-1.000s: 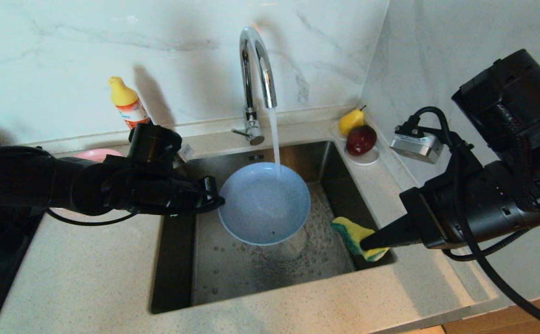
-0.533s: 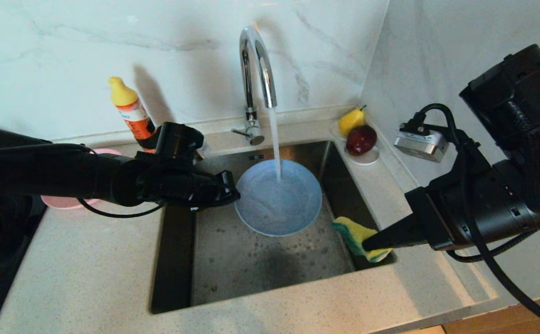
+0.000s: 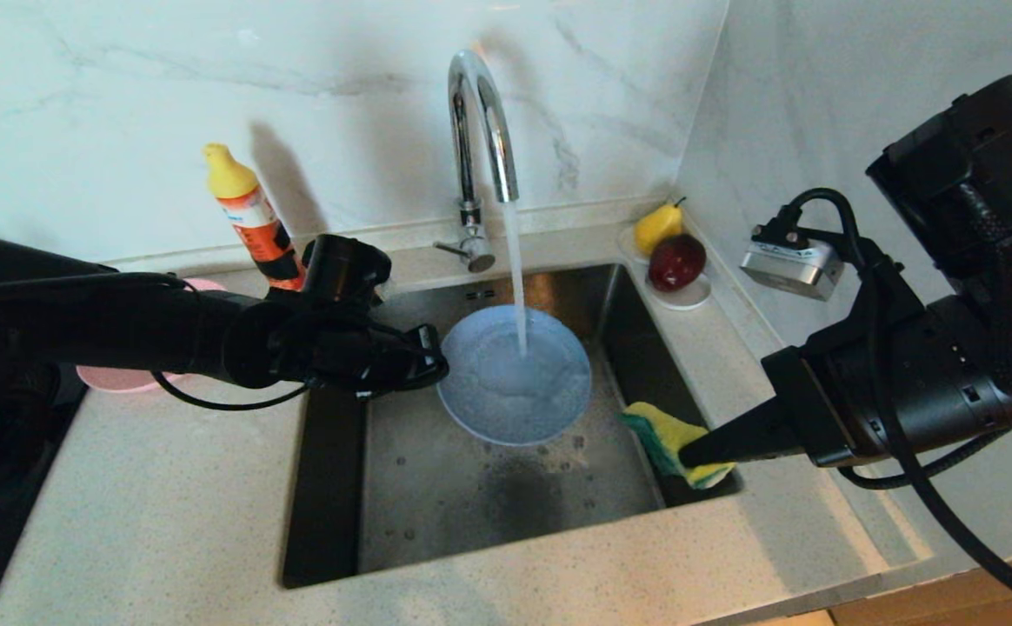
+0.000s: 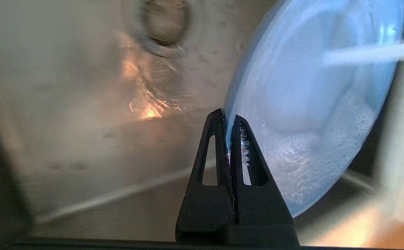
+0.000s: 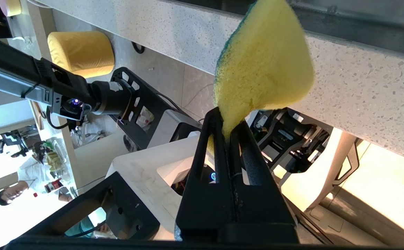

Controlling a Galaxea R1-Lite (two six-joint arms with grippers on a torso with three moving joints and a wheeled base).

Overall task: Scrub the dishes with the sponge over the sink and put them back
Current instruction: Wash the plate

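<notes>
**Inspector:** Left end effector (image 3: 433,365) pinches the pale-blue plate (image 3: 513,376) by its nine o'clock rim, above the sink (image 3: 436,496) under the tap (image 3: 480,122) stream. Right end effector (image 3: 689,454) is clamped on the sponge (image 3: 664,435), at the plate's four o'clock, apart from it.

**Operator:** Recommendation?

**Inspector:** Tilt the plate so water sheets off; bring the sponge's green face flat against it, brace against rim slippage.

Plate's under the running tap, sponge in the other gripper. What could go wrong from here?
1. The left gripper pinches only the wet rim of the pale-blue plate; it may slip into the sink.
2. The tap stream hits the plate; splash may reach the arm.
3. The right gripper clamps just a corner of the sponge; scrubbing might pull it free.
</notes>
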